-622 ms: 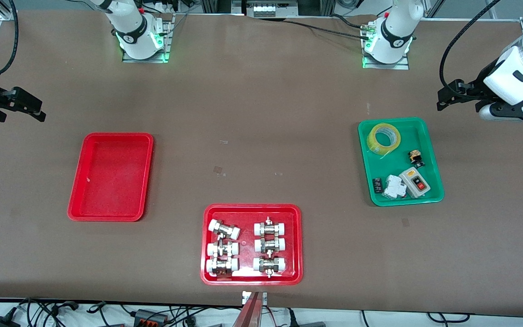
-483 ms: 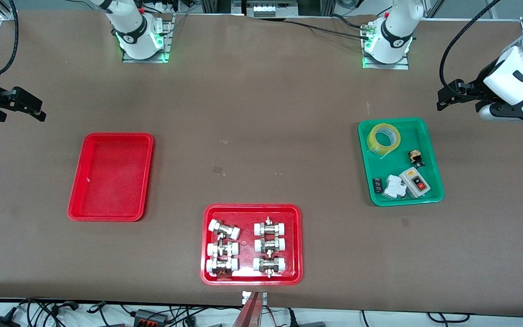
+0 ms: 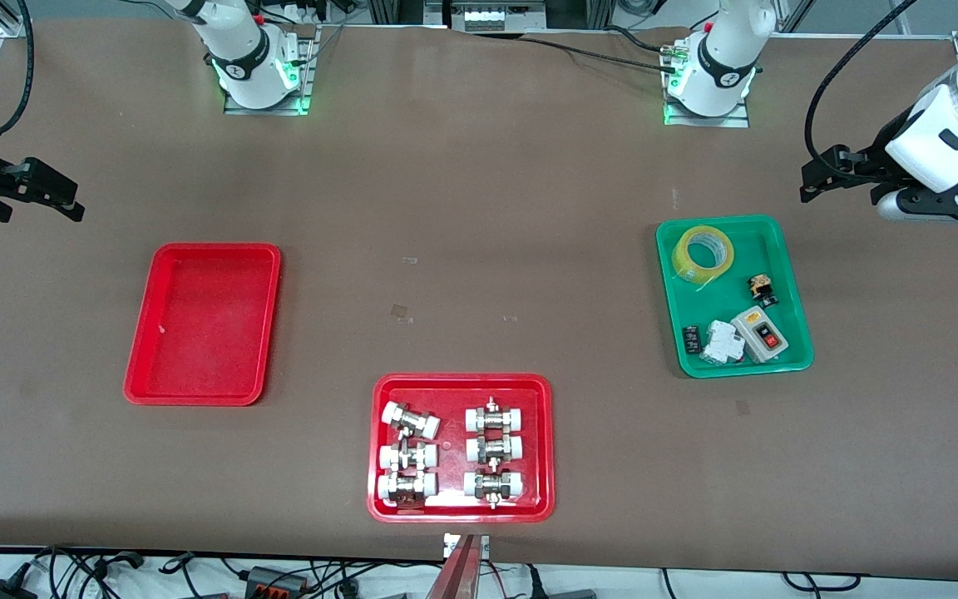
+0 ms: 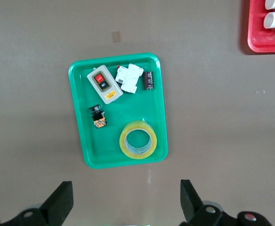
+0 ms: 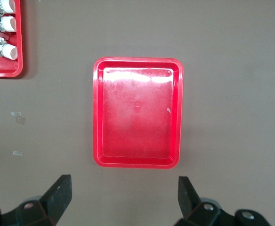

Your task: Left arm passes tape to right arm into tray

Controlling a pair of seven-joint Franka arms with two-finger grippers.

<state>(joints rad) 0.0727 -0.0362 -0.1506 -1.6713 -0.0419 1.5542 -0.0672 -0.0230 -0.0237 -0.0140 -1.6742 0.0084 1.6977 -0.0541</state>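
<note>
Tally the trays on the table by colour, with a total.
Red trays: 2, the plain tray and the tray of pipe fittings
Green trays: 1, the green tray that holds the tape
Total: 3 trays

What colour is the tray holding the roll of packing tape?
Green: the green plastic tray holds the translucent yellow tape roll. The left wrist view shows it best.
</note>
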